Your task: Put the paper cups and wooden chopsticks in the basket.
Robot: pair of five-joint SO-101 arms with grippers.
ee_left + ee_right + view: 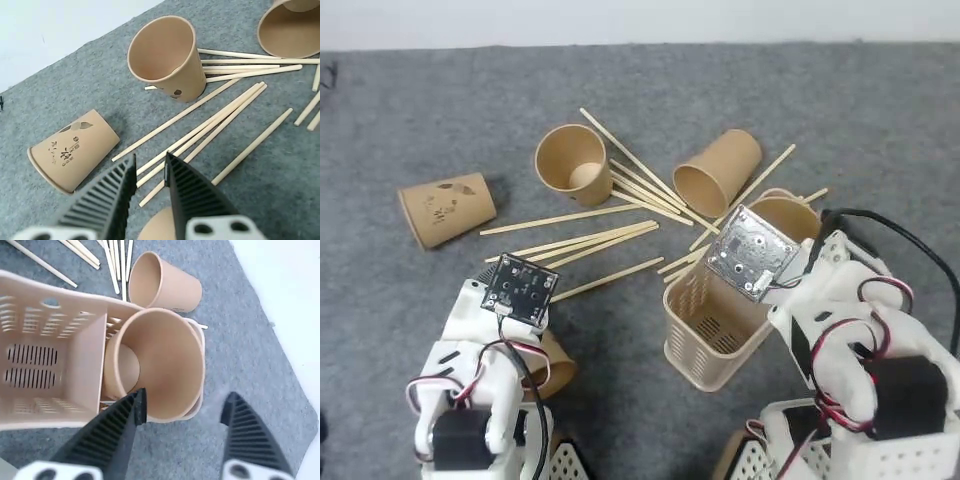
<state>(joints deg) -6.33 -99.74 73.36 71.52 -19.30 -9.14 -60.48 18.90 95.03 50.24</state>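
Right gripper (185, 400) hung with jaws wide apart over a plain tan paper cup (160, 365) tilted in the slotted beige basket (50, 320); left gripper (150, 160), jaws a sliver apart and empty, hovered above pale wooden chopsticks (210, 122), a printed cup (75, 150) lying sideways beyond

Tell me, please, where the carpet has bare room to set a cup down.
Bare carpet lies along the far edge, beyond the printed paper cup and a plain paper cup, and nearer, between the left arm and the basket. The middle, strewn with wooden chopsticks, is crowded.
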